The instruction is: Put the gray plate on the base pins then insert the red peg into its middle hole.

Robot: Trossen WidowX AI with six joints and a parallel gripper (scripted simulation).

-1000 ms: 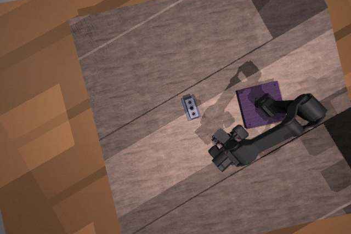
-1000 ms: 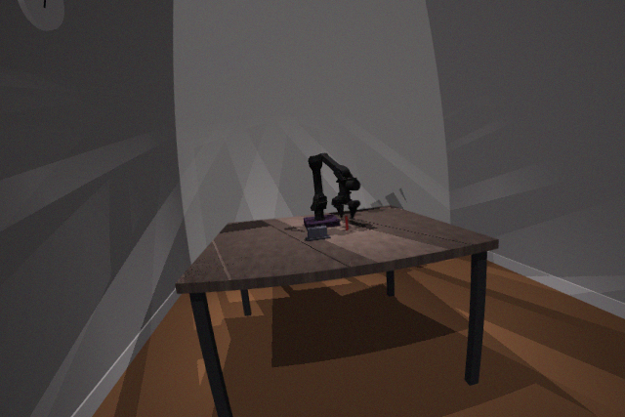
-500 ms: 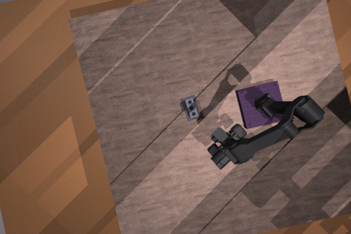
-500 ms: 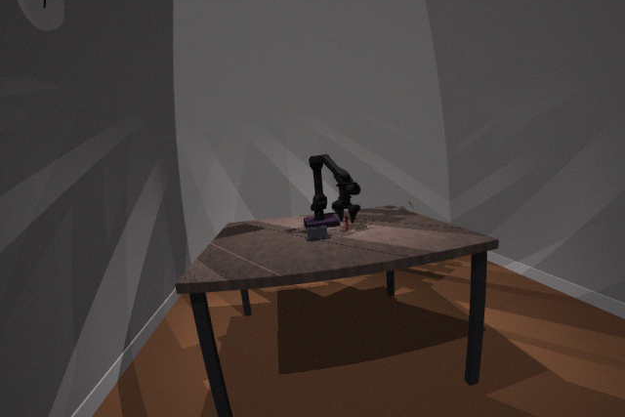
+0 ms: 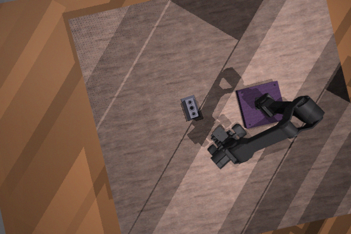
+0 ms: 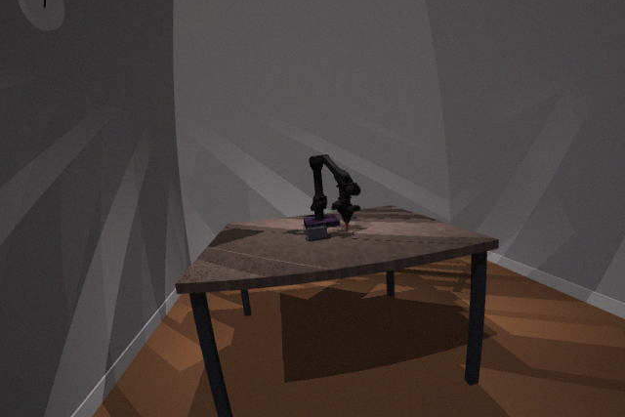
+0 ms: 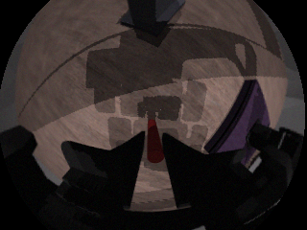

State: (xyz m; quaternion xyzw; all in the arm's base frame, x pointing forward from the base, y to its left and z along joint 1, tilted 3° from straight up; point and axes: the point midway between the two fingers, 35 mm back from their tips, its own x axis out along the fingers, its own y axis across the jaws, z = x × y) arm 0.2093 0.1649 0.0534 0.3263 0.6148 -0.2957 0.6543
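The gray plate (image 5: 194, 109) lies on top of the base (image 5: 186, 113) (image 6: 316, 237) (image 7: 168, 16); it shows three holes in a row, the middle one larger. Whether it is flush is too small to tell. The red peg (image 6: 347, 227) (image 7: 154, 150) stands upright, apart from the base, under the arm. My gripper (image 6: 347, 222) (image 7: 153, 134) is low over the table with its narrowly spaced fingers on either side of the peg. Thin gaps show between peg and fingers in the wrist view, so it is still open. In the top view the arm hides the peg.
The purple mounting plate (image 5: 246, 112) (image 6: 322, 222) (image 7: 245, 120) carries the arm, right of the base in the top view and at the right edge of the wrist view. The wooden table (image 5: 147, 154) (image 6: 262, 256) is crossed by shadows and light bands.
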